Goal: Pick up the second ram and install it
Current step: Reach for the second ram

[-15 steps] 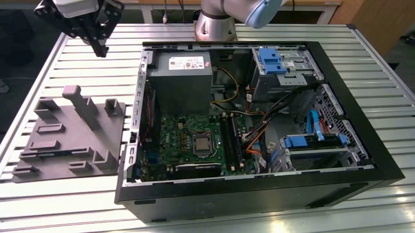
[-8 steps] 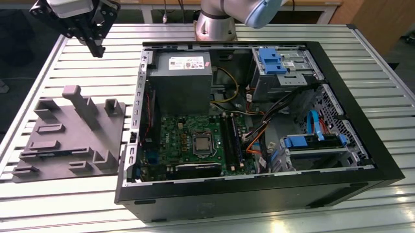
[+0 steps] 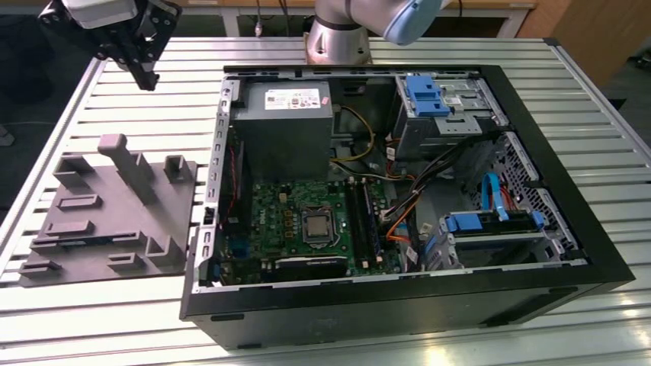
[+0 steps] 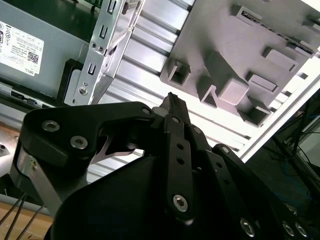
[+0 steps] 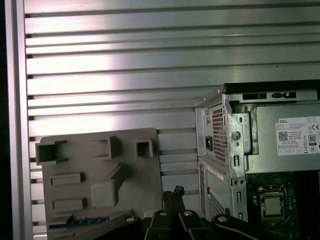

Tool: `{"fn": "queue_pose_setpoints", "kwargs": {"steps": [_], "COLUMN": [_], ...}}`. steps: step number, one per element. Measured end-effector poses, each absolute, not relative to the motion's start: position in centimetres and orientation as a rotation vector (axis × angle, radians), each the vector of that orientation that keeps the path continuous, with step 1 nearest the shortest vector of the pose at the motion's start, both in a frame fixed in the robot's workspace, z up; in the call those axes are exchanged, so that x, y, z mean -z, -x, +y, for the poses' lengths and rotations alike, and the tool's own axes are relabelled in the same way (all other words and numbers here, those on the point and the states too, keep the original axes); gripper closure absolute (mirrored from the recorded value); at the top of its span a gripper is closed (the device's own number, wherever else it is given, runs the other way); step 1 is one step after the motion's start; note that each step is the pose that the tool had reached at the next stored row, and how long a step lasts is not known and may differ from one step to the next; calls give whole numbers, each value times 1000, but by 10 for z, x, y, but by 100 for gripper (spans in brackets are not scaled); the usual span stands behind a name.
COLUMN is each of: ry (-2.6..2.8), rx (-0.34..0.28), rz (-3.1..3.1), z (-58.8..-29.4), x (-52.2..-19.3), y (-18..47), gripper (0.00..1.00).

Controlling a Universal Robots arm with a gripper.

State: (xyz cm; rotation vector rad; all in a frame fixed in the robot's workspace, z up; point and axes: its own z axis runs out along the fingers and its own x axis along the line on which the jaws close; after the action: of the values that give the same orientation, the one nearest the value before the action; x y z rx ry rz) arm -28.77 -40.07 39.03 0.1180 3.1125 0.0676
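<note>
The second ram (image 5: 80,220) appears in the first wrist view as a thin, dark blue strip. It stands on its long edge in slotted blocks of a grey moulded plastic holder (image 5: 100,170), and the gripper's black body partly covers it. The holder has a matte surface with raised blocks, square pockets and shallow rectangular recesses. It rests on a table of ribbed aluminium slats (image 3: 102,335).

Just beside the holder, on the exterior view's right, lies an open black computer case (image 3: 569,252). Inside the case are a grey metal power supply (image 3: 285,137) with a white printed label (image 3: 295,99), a green motherboard (image 3: 274,213) and a square silver processor (image 3: 319,226).

The gripper (image 3: 148,76) hangs above the table, well apart from the ram. Its black fingers (image 4: 172,102) are pressed together at the tips and hold nothing.
</note>
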Motion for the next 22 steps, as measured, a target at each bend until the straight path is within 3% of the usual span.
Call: {"fn": "queue_pose_setpoints", "kwargs": {"steps": [22], "ry": [-118], "rx": [-68], "rz": [3112], "z": [-401], "x": [-390], "y": [305], "gripper": [89]}}
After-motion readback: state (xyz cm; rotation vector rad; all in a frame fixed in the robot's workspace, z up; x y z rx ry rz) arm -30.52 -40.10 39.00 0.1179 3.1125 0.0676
